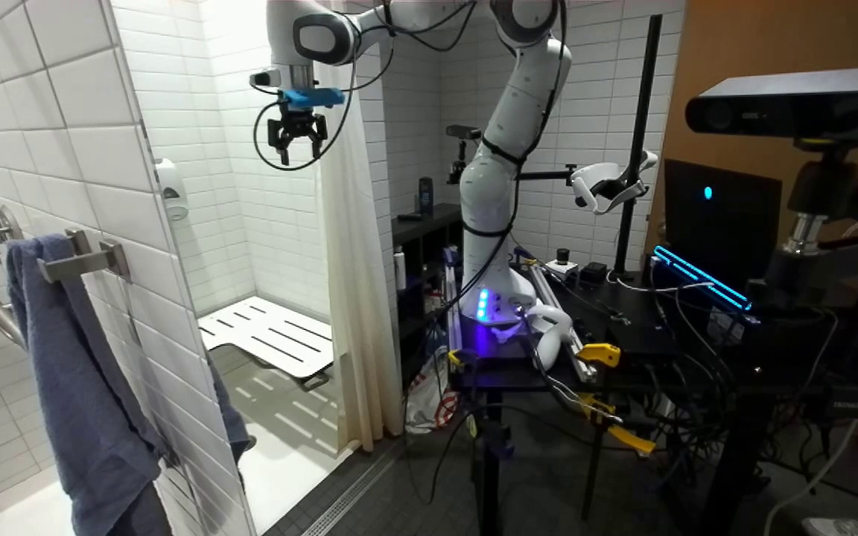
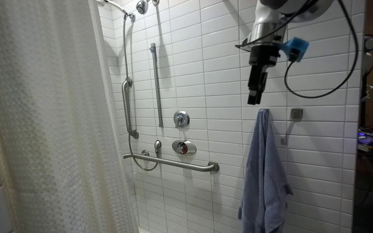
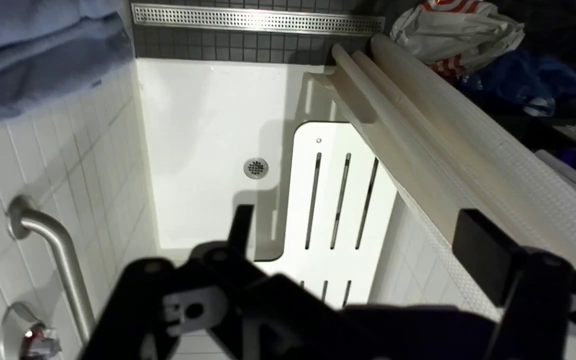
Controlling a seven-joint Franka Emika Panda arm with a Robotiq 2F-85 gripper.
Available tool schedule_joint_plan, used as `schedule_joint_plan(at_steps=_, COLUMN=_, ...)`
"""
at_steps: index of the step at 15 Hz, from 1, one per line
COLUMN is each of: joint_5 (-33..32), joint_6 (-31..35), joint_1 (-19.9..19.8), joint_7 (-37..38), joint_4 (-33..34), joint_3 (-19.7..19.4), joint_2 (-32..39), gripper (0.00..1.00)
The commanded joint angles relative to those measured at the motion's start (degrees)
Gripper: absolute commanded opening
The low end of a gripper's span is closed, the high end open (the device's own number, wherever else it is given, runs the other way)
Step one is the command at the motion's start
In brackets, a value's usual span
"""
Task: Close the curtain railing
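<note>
Off-white shower curtain [image 2: 57, 123], nearest in an exterior view, gathered in folds just past an edge of the bench [image 1: 503, 381]. Not yet closed; judging by the wide gap to the opposite tiled wall [image 2: 225, 84], practically the whole pull to go. Wide-parted fingers [image 3: 488, 257], nothing between them, no visible grip on the fabric. Around: plastic bag [image 3: 453, 32] just beside the curtain's foot, low by the bench corner; slotted shower seat [image 3: 325, 200] partly behind the folds; blue-grey towel [image 2: 264, 174] on that wall. Possible snags: bag, seat, looped cable [image 2: 316, 97].
</note>
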Motion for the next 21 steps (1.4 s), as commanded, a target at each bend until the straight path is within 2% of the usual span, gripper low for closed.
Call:
schedule_joint_plan(at_steps=1, joint_5=6.56, joint_6=1.95, joint_1=2.34, joint_7=-7.57, joint_4=8.24, joint_3=1.2, joint_2=9.63, gripper=1.0)
schedule_joint_plan(at_steps=5, joint_5=14.3, joint_6=1.78, joint_1=2.56, joint_7=-15.02, joint_4=15.62, joint_3=4.61, joint_2=18.44, gripper=1.0)
schedule_joint_plan(at_steps=8, joint_5=17.58, joint_6=-0.21, joint_1=1.56, joint_7=-18.25, joint_4=18.63, joint_3=7.94, joint_2=21.51, gripper=1.0)
schedule_joint_plan(at_steps=9, joint_5=15.59, joint_6=-1.6, joint_1=0.67, joint_7=-16.75, joint_4=18.88, joint_3=8.77, joint_2=21.99, gripper=1.0)
schedule_joint_plan(at_steps=10, joint_5=16.05, joint_6=1.12, joint_1=0.09, joint_7=-16.08, joint_4=16.2, joint_3=9.36, joint_2=20.11, gripper=1.0)
schedule_joint_plan(at_steps=16, joint_5=15.93, joint_6=-0.59, joint_1=-0.79, joint_7=-16.04, joint_4=17.81, joint_3=10.21, joint_2=21.74, gripper=1.0)
schedule_joint_plan(at_steps=21, joint_5=16.25, joint_6=-0.73, joint_1=-0.96, joint_7=-23.44, joint_4=19.34, joint_3=11.77, joint_2=24.08, gripper=1.0)
